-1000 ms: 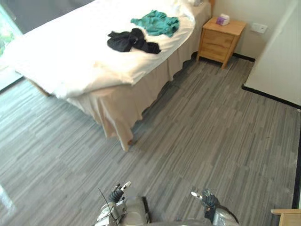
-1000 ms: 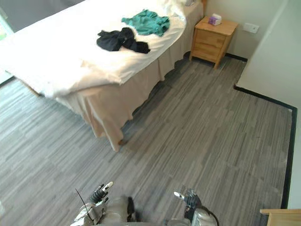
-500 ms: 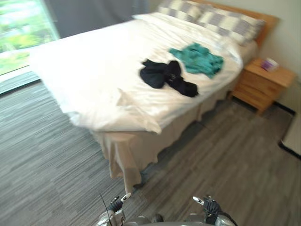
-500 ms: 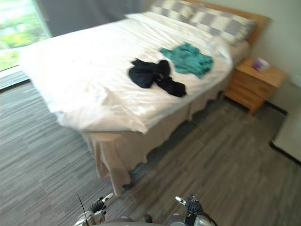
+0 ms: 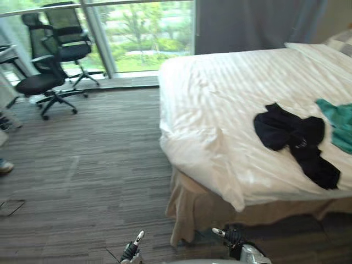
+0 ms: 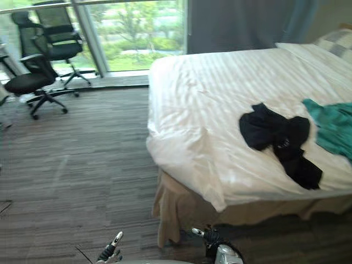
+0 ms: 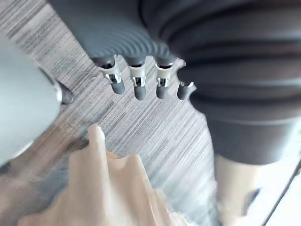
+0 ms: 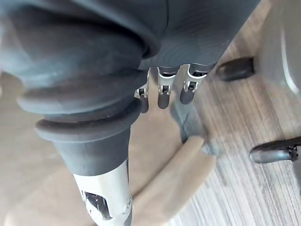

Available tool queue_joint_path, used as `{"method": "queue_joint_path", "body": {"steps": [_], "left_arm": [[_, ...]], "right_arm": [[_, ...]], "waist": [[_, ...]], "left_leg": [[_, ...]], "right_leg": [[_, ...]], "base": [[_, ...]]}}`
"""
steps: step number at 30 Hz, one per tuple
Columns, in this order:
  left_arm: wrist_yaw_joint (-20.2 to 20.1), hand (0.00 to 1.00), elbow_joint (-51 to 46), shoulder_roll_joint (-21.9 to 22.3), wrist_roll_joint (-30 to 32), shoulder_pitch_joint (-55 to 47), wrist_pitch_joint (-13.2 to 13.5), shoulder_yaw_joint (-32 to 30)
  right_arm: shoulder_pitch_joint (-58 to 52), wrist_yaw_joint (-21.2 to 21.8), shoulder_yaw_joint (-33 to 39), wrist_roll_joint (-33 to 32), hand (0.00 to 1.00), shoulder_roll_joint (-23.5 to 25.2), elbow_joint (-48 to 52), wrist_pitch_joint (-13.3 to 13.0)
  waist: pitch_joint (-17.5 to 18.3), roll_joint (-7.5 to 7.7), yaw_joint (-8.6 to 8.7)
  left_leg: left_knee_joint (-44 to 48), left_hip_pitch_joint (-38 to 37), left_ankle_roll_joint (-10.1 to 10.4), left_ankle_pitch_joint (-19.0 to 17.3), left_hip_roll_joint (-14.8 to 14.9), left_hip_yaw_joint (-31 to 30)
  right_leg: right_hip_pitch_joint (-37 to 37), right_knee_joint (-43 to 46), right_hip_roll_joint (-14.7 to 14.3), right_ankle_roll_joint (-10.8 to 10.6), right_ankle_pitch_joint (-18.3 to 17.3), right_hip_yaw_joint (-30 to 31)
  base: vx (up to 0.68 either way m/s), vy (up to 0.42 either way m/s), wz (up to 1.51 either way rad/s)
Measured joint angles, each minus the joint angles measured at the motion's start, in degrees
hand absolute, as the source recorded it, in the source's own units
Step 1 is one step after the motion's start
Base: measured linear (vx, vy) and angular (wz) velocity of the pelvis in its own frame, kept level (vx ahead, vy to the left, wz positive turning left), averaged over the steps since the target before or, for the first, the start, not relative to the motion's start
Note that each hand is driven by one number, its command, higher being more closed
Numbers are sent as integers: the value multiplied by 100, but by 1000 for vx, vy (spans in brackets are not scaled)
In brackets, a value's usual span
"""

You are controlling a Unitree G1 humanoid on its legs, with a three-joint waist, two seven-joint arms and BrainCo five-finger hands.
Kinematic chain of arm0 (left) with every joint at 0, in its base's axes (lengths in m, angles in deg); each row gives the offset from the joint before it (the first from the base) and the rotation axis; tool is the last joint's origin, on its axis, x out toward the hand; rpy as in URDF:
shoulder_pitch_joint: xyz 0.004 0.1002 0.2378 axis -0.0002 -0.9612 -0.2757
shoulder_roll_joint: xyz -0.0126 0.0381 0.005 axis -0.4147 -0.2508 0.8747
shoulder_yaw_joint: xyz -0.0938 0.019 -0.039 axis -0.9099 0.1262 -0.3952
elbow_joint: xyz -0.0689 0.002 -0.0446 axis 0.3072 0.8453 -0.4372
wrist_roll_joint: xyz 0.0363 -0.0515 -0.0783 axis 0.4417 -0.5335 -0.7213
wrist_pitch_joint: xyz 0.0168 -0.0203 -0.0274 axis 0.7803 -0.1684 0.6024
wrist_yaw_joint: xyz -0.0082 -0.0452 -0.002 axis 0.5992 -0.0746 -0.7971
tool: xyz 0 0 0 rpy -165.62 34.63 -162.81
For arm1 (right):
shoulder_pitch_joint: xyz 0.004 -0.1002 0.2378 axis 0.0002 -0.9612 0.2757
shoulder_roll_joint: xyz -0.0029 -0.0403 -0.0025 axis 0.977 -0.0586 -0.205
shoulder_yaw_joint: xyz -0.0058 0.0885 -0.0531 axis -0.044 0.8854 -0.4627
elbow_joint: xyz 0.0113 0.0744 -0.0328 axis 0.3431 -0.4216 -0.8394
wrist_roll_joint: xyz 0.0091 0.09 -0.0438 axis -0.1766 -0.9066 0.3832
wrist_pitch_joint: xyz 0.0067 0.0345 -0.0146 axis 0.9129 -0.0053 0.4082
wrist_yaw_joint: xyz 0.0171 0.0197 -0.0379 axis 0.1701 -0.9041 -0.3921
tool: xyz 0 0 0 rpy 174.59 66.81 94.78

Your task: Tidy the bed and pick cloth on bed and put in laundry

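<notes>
Two hands, left hand (image 5: 130, 253) and right hand (image 5: 234, 237), hung loose-fingered (empty); a crumpled black cloth (image 5: 291, 135) and a teal cloth (image 5: 341, 124) lay on the white bed (image 5: 220, 110).

White bed (image 5: 220, 93), black cloth (image 5: 286, 131), teal cloth (image 5: 341, 121).

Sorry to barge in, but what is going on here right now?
The robot stands by the bed with both hands low and open: the left hand and the right hand hold nothing. A black cloth and a green cloth lie on the bed, well away from both hands. Neither has been picked up yet.
</notes>
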State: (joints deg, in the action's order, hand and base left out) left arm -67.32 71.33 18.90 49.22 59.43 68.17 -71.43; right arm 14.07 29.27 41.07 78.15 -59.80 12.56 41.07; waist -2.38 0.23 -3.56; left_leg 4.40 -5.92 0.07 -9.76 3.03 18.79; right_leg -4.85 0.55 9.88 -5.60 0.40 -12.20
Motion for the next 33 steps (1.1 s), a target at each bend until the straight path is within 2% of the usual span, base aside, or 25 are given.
{"method": "queue_joint_path", "body": {"steps": [1, 2, 4, 5, 7, 11, 15, 18, 22, 24, 25, 27, 33], "left_arm": [[49, 0, 0, 32, -326, 92, 108, -26], [98, 0, -2, 36, -537, 166, 178, -38], [193, 0, -51, -34, -972, 274, 353, -94], [271, 0, -121, -170, -1218, 345, 426, -250], [286, 0, -304, -517, -1442, 514, 514, -531], [392, 0, -890, -1381, -1115, 1142, 643, -928], [403, 0, -1810, -2201, -387, 1800, 615, -834], [368, 0, -2734, -2628, 445, 2473, 597, -275], [135, 0, -3142, -2736, 1270, 3060, 710, 517], [41, 0, -3157, -2720, 1646, 3301, 773, 987], [-16, 0, -3157, -2694, 1883, 3458, 776, 1344], [-131, 0, -3153, -2567, 2260, 3723, 780, 1882], [-242, 0, -2838, -2190, 3122, 4230, 714, 3120]], "right_arm": [[-93, -13, 33, -25, 0, 2, 64, 6], [-97, -17, 76, -45, 0, -39, 64, 18], [-148, -29, 73, -52, 0, -114, 57, 32], [-167, -27, 73, -90, 0, -137, 57, 32], [-205, -20, 78, -212, 0, -149, 57, 23], [-275, -2, 208, -348, 0, -236, 9, -52], [-348, -15, 286, -497, 0, -297, 19, -161], [-627, -34, 435, -622, 0, -426, 258, -275], [-941, -39, 484, -735, 0, -549, 324, -340], [-1021, -39, 684, -882, 0, -529, 390, -335], [-1064, -40, 731, -892, 0, -509, 410, -337], [-1076, -30, 863, -895, 0, -485, 465, -335], [-1089, -7, 1247, -934, 0, -358, 483, -322]], "waist": [[18, 33, 13], [11, 31, 33], [19, 32, 49], [14, -6, 85], [68, 19, 121], [92, 7, 148], [126, -104, 271], [127, -228, 279], [213, -292, 295], [233, -325, 327], [238, -317, 427], [260, -301, 503], [272, -281, 688]], "left_leg": [[-8, -21, 135, 40, 121, 509], [-10, -47, 149, 263, 105, 560], [-74, -220, 123, 298, -27, 462], [-92, -299, 126, 300, -52, 451], [-230, -366, 183, 368, -70, 457], [-481, -430, 275, 573, -20, 497], [-835, -547, 423, 861, 111, 501], [-997, -588, 479, 942, 276, 593], [-1012, -536, 530, 922, 389, 846], [-1013, -515, 545, 944, 416, 981], [-1013, -515, 543, 974, 425, 1032], [-1004, -511, 561, 989, 426, 1191], [-978, -539, 605, 1017, 431, 1551]], "right_leg": [[-25, -12, 70, -3, 0, -161], [-99, -7, 127, -35, -25, -220], [-242, 43, 212, -131, -96, -350], [-344, 38, 233, -142, -105, -360], [-381, 31, 224, -140, -108, -363], [-278, 28, 120, -117, -121, -365], [-268, 20, -27, -45, -153, -398], [-270, -13, -217, 35, -163, -393], [-152, -62, -340, 109, -119, -182], [-64, -65, -378, 150, -79, -69], [-45, -60, -389, 153, -77, -33], [33, -35, -403, 154, -77, 85], [209, 28, -452, 160, -76, 392]], "base": [[96, 28, 70], [105, 34, 61], [100, 57, 39], [70, 45, 22], [2, 5, 2], [-36, -70, -5], [-90, -108, 3], [-146, -134, -9], [-61, -73, -25], [-3, -36, -30], [7, -35, -20], [16, -27, -24], [4, -26, -28]]}}
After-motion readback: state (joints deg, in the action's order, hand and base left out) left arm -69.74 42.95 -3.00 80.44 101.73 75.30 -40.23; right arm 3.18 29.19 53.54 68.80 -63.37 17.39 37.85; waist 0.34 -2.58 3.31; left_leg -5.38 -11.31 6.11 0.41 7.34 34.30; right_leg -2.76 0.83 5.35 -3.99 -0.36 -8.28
